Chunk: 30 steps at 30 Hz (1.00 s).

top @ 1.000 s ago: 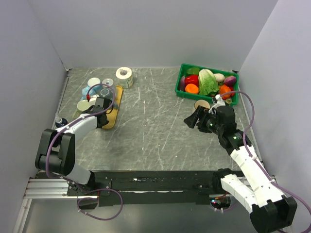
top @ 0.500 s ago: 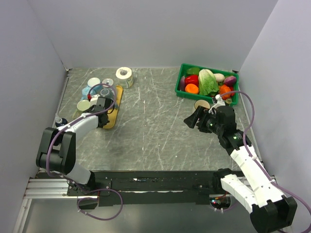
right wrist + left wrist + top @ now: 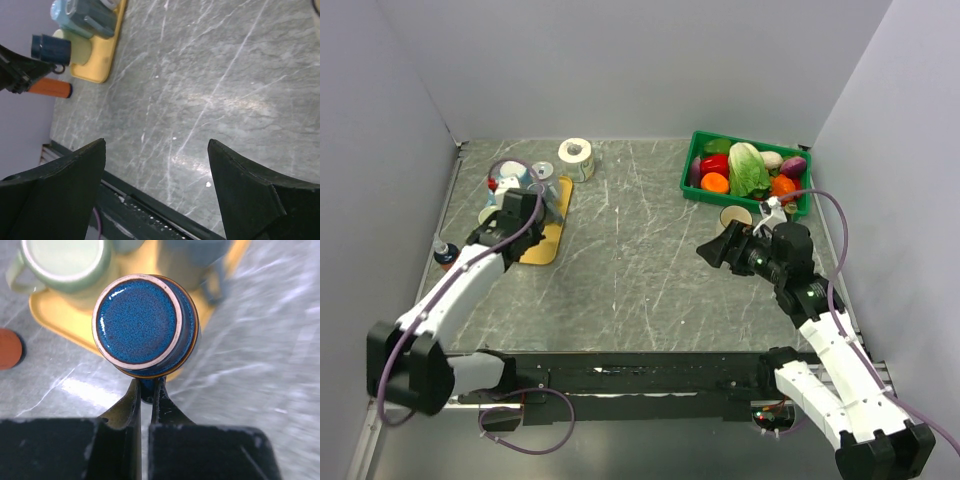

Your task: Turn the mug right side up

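The dark blue mug (image 3: 139,322) hangs above the yellow tray (image 3: 50,315), its glazed base turned toward the left wrist camera. My left gripper (image 3: 146,390) is shut on the mug's handle, which is pinched between the two fingers. From the right wrist view the mug (image 3: 50,47) is clear of the tray (image 3: 102,55). In the top view the left gripper (image 3: 520,205) covers the mug. My right gripper (image 3: 157,150) is open and holds nothing, hovering over the table at the right (image 3: 712,248).
A pale green mug (image 3: 65,260) stands base-up on the tray beside a grey mug (image 3: 190,260). An orange bottle (image 3: 47,88) stands left of the tray. At the back stand a tape roll (image 3: 576,152), a green crate (image 3: 697,148) of vegetables and a tan cup (image 3: 735,216).
My left gripper closed on the blue mug's handle and rose with it, moving toward the back of the tray. The right arm has shifted only slightly.
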Each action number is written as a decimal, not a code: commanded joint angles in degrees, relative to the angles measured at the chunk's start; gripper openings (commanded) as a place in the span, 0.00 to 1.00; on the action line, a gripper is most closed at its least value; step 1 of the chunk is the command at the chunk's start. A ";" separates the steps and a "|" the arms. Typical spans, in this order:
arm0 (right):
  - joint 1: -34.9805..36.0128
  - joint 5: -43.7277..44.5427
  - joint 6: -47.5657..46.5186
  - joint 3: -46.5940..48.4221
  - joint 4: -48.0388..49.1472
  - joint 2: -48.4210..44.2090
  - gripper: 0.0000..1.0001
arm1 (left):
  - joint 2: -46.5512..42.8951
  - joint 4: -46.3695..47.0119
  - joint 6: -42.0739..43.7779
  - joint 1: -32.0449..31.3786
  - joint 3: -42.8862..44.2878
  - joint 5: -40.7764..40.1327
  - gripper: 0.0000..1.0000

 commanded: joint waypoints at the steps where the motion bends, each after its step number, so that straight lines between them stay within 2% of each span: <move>1: 0.35 -5.13 2.64 1.00 3.91 -2.02 0.89 | -8.32 2.13 -2.24 -0.01 4.08 8.67 0.01; 3: 0.70 -7.41 3.43 0.56 5.50 -2.20 0.89 | -12.45 5.11 -3.82 -0.01 3.73 13.85 0.01; 4: 0.96 -8.04 4.31 0.39 7.25 -2.29 0.89 | -13.77 8.70 -4.53 -0.01 3.29 20.32 0.01; 7: 2.72 -10.06 6.15 -0.14 10.07 -2.11 0.89 | -18.17 17.83 -9.27 -0.19 1.36 30.97 0.01; 11: 7.55 -10.95 8.88 -0.76 17.44 -1.41 0.92 | -22.74 28.74 -16.12 -1.33 -2.42 38.82 0.01; 12: 10.60 -10.77 9.32 -0.76 18.94 -1.06 0.93 | -23.18 31.90 -18.57 -2.11 -2.86 39.88 0.01; 16: 18.27 -7.79 10.64 0.47 26.33 -0.18 0.99 | -24.85 38.60 -24.30 -4.93 -4.62 42.00 0.01; 21: 25.12 -6.46 11.43 4.86 33.53 4.02 1.00 | -25.65 47.12 -29.57 -11.52 -6.91 40.69 0.01; 24: 26.80 -6.46 10.91 6.97 37.48 6.93 0.99 | -25.82 50.46 -31.24 -14.77 -7.87 39.90 0.01; 30: 29.97 -1.47 8.79 11.72 37.14 10.81 0.95 | -25.38 55.14 -32.13 -18.82 -9.28 38.93 0.01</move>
